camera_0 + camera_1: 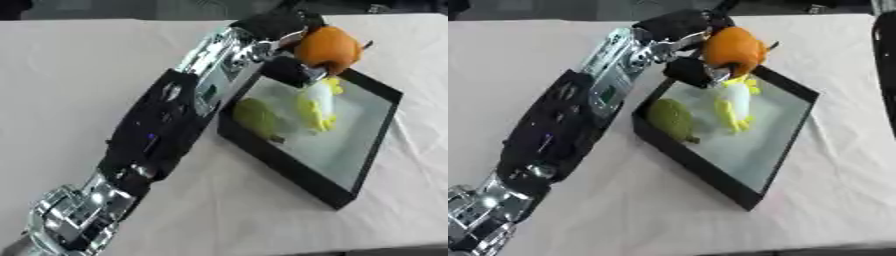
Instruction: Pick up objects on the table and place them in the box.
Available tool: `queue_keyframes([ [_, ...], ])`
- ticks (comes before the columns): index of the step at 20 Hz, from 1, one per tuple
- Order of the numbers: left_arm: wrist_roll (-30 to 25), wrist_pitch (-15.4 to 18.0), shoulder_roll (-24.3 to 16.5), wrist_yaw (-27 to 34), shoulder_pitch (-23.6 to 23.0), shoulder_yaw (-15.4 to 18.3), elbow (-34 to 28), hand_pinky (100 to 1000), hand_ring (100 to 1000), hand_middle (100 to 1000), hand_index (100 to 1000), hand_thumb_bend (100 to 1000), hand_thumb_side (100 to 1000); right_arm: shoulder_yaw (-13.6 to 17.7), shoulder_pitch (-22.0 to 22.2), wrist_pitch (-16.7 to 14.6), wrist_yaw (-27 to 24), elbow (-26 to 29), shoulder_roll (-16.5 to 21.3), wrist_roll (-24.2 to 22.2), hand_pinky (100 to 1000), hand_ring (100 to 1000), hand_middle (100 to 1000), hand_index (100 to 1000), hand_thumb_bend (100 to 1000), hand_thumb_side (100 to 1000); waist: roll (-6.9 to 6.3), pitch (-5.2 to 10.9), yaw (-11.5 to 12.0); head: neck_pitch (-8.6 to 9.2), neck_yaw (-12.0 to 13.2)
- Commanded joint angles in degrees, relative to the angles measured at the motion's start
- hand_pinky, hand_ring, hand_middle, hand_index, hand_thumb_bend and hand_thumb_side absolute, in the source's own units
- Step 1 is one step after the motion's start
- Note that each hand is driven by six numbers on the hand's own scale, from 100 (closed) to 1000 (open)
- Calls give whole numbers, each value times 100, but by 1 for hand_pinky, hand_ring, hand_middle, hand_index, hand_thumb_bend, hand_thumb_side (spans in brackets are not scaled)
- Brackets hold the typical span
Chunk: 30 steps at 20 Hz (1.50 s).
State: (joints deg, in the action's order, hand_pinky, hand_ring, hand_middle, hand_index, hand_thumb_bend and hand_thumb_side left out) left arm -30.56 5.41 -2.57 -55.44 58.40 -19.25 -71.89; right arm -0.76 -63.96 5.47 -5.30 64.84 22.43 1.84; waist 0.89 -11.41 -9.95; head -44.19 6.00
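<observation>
My left arm reaches from the lower left up to the far corner of the black box (293,172). My left hand (284,67) is curled round an orange round fruit (328,47), holding it above the box's far edge. Inside the box lie a green bumpy fruit (256,117) at the left and a yellow-and-white toy (319,106) beside it. The right hand shows in neither view.
A light tablecloth (79,85) covers the table around the box. A dark upright edge (885,70) shows at the right border of the right eye view. The table's far edge runs along the top.
</observation>
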Motion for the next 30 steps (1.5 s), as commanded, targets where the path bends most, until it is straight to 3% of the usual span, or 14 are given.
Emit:
queue_keyframes([
  [1,-94,64,-64,63,130,5,-174,908,887,889,931,298,734,12,-88,-1,14,48,115,-21,961,851,772,813,100,565,30,142,4,8,-23],
  [5,-235,203,-79,9,118,7,-180,925,901,873,905,457,838,7,-75,-1,20,40,113,-29,961,851,771,813,100,565,29,142,11,8,-33],
  [8,-274,299,-79,-149,106,23,-165,947,924,882,920,509,811,3,-68,-2,20,36,112,-37,961,850,772,813,100,566,26,140,10,8,-39],
  [12,-375,479,-62,-156,83,42,-127,952,930,880,927,462,715,-4,-55,2,30,26,122,-42,961,850,772,813,100,567,18,130,7,8,-54],
  [18,-334,418,-72,-31,79,93,-177,919,892,857,914,378,719,-5,-34,4,51,6,129,-41,961,850,772,813,100,566,15,129,8,8,-67],
  [22,-197,178,-89,119,46,123,-212,874,821,826,902,220,782,8,-35,-5,35,16,147,-40,961,850,772,813,100,563,27,143,17,8,-94],
  [23,-155,107,-93,190,29,138,-221,855,794,819,890,120,808,10,-31,-8,32,24,158,-40,961,850,772,813,100,562,30,151,24,8,-106],
  [30,396,-651,-494,1411,-153,363,-1072,815,745,812,862,100,723,65,76,-22,-56,114,351,-1,960,850,772,813,100,557,0,251,170,8,-290],
])
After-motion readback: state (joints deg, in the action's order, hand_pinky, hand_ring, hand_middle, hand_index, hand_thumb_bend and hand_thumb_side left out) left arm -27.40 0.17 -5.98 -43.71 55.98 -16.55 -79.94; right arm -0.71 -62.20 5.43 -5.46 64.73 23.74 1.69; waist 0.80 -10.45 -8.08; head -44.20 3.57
